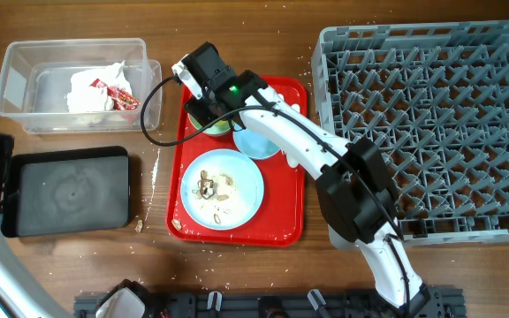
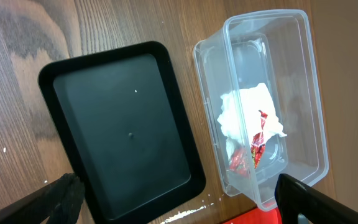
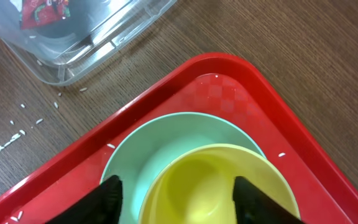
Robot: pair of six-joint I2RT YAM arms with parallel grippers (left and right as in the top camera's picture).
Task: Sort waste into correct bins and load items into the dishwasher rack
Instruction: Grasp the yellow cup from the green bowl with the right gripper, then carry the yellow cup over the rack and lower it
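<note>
My right gripper (image 3: 176, 199) is open, its fingers straddling the small yellow cup (image 3: 210, 186), which sits inside the pale green bowl (image 3: 160, 143) on the red tray's far left corner; in the overhead view this gripper (image 1: 208, 110) hides both. The light blue bowl (image 1: 256, 141) and the light blue plate (image 1: 241, 190) with brownish food scraps (image 1: 210, 185) lie on the same tray. The clear tub (image 1: 16, 106) holds the white napkin (image 1: 91, 88) and red wrapper (image 1: 117, 93). My left gripper (image 2: 179, 205) is open and empty above the black tray (image 2: 123, 124). Spoon and fork are partly in view beside my right arm.
The red serving tray (image 1: 285, 212) lies between the black tray (image 1: 69, 190) and the grey dishwasher rack (image 1: 431, 124) at the right. White crumbs (image 1: 153, 168) and a small scrap (image 1: 138, 226) lie on the wood beside the red tray.
</note>
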